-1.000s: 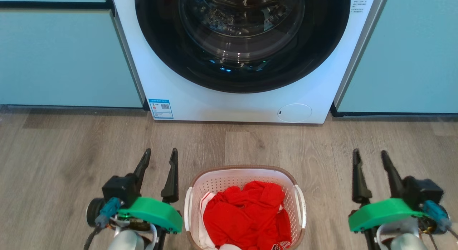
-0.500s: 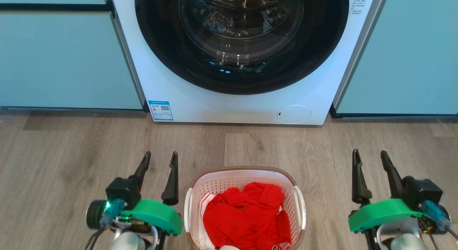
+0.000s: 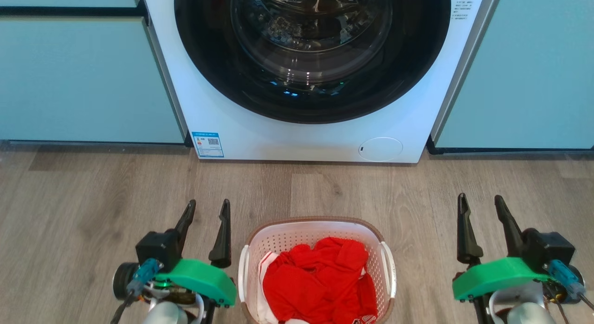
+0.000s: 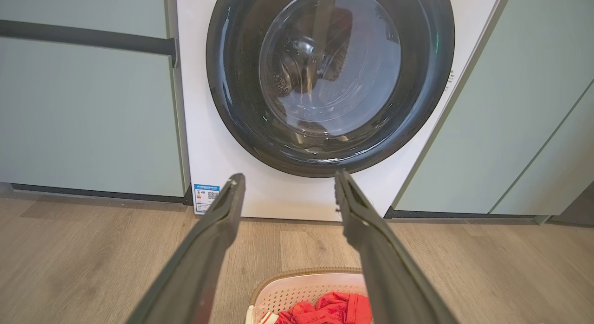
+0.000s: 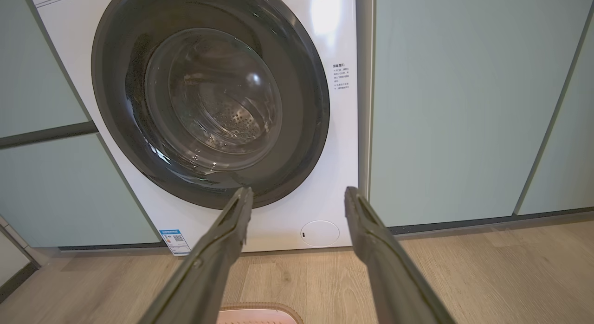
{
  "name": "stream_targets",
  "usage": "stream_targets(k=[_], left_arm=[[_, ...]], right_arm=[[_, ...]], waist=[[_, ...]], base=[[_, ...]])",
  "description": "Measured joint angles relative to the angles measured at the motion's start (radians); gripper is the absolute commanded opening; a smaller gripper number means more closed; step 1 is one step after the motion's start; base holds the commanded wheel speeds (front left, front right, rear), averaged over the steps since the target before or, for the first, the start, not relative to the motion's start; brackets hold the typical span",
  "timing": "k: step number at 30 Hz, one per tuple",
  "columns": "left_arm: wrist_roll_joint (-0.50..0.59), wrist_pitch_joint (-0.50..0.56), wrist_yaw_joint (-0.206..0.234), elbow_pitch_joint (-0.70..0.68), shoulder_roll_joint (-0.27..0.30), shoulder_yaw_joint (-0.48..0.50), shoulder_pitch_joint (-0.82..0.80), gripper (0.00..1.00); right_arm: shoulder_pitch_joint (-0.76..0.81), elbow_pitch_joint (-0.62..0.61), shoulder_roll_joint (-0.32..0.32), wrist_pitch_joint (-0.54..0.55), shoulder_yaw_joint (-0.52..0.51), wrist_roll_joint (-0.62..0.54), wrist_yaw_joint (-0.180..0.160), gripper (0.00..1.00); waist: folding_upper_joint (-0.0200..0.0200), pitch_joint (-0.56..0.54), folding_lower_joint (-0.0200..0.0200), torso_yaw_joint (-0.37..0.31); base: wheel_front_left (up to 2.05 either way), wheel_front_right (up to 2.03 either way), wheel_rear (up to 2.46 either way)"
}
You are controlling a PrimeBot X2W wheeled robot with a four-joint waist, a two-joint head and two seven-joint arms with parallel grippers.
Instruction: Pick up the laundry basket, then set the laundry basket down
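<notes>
The laundry basket (image 3: 315, 233), white with perforated walls and a brown rim, stands on the wood floor at the bottom centre of the head view, with red clothes (image 3: 320, 280) inside. My left gripper (image 3: 209, 204) hovers open just left of the basket, holding nothing. My right gripper (image 3: 481, 198) is open well to the basket's right, also holding nothing. In the left wrist view the basket's far rim (image 4: 306, 273) shows low between my left gripper (image 4: 287, 178) and its spread fingers. The right wrist view catches a sliver of the basket rim (image 5: 260, 307) below my right gripper (image 5: 299, 190).
A white front-loading washer (image 3: 306, 138) with a dark round door (image 3: 311, 55) stands straight ahead, its door shut. Pale teal cabinets (image 3: 88, 78) flank it on both sides. Wood floor (image 3: 325, 189) lies between the washer and the basket.
The head view has tilted slightly, shifting the scene down a little. The left gripper, the basket and right gripper hold still.
</notes>
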Motion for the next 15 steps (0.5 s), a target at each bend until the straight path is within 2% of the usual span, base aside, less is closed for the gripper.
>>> stream_targets(k=[5, 6, 11, 15], left_arm=[[0.0, 0.0, -0.002, 0.001, 0.0, -0.007, 0.0, 1.0], [0.001, 0.0, -0.007, 0.002, 0.0, -0.011, 0.0, 0.0], [-0.001, 0.005, -0.007, 0.078, 0.0, -0.023, 0.061, 0.0], [-0.042, 0.015, -0.008, 0.087, 0.0, -0.021, 0.087, 0.0]], right_arm=[[0.0, 0.002, 0.0, 0.0, 0.0, 0.0, 0.0, 1.0], [0.0, 0.004, 0.0, 0.0, 0.0, 0.0, 0.0, 0.0], [0.03, 0.086, 0.001, 0.004, 0.005, 0.003, 0.0, 0.0], [0.044, 0.097, 0.001, 0.014, 0.005, 0.043, 0.0, 0.0]], waist=[[0.0, 0.001, 0.0, 0.002], [0.0, 0.001, 0.0, 0.002], [0.0, 0.001, 0.0, 0.002], [0.0, 0.003, 0.0, -0.001]], base=[[0.0, 0.0, 0.0], [0.0, 0.0, 0.0], [0.0, 0.0, 0.0], [0.0, 0.0, 0.0]])
